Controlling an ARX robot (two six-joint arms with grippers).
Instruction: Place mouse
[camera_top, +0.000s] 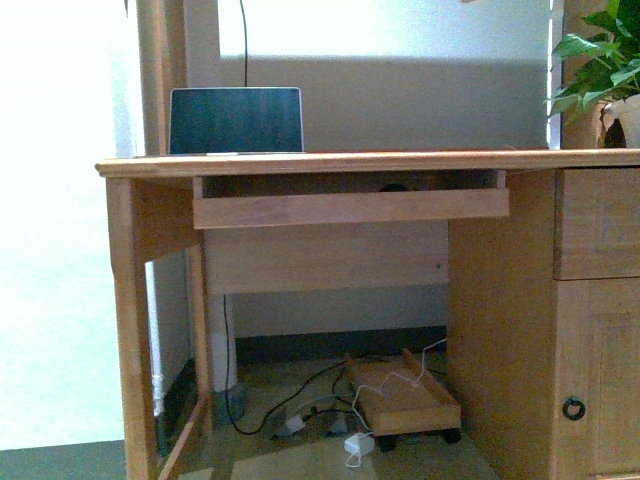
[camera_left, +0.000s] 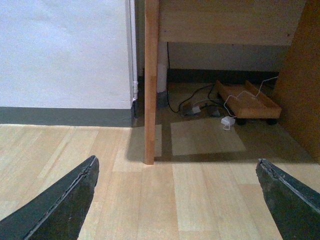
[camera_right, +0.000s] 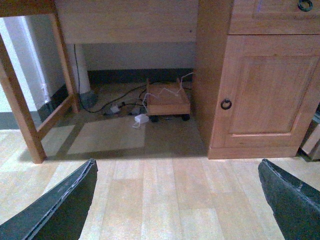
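A small dark rounded shape (camera_top: 395, 186) shows in the gap between the desk top (camera_top: 370, 160) and the pull-out wooden tray (camera_top: 350, 208); I cannot tell whether it is the mouse. No mouse shows in either wrist view. My left gripper (camera_left: 176, 160) is open and empty, low over the wooden floor in front of the desk's left leg (camera_left: 150, 85). My right gripper (camera_right: 177, 162) is open and empty over the floor in front of the desk's cupboard door (camera_right: 262, 85). Neither arm shows in the front view.
A laptop (camera_top: 236, 121) stands open on the desk at the back left. A potted plant (camera_top: 605, 70) stands at the right. Under the desk lie cables (camera_top: 300, 400), a white adapter (camera_top: 358, 444) and a small wheeled wooden board (camera_top: 405, 400).
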